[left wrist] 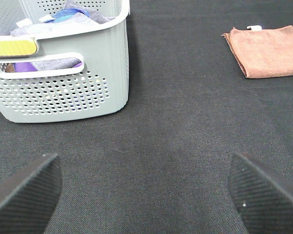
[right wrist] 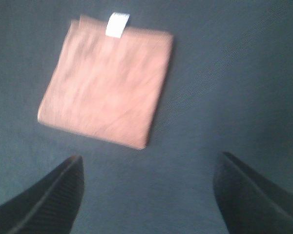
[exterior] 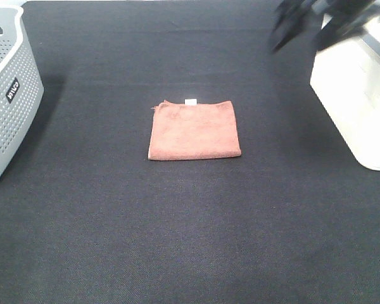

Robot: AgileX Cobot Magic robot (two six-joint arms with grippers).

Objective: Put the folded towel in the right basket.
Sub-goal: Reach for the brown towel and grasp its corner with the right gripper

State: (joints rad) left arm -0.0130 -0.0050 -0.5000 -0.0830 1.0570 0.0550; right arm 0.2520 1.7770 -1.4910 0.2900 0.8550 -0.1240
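Observation:
A folded reddish-brown towel [exterior: 194,130] with a small white tag lies flat on the black table, near the middle. It also shows in the left wrist view [left wrist: 266,50] and the right wrist view [right wrist: 107,78]. The right basket [exterior: 358,95], white, stands at the right edge. My right gripper [exterior: 301,25] is blurred at the top right, up above the table and apart from the towel; in its wrist view [right wrist: 146,190] the jaws stand part open and empty. My left gripper [left wrist: 144,190] is open and empty, out of the high view.
A grey perforated basket [exterior: 9,95] stands at the left edge; the left wrist view shows it [left wrist: 63,92] holding coloured cloths. The black table cloth [exterior: 190,240] covers the whole surface.

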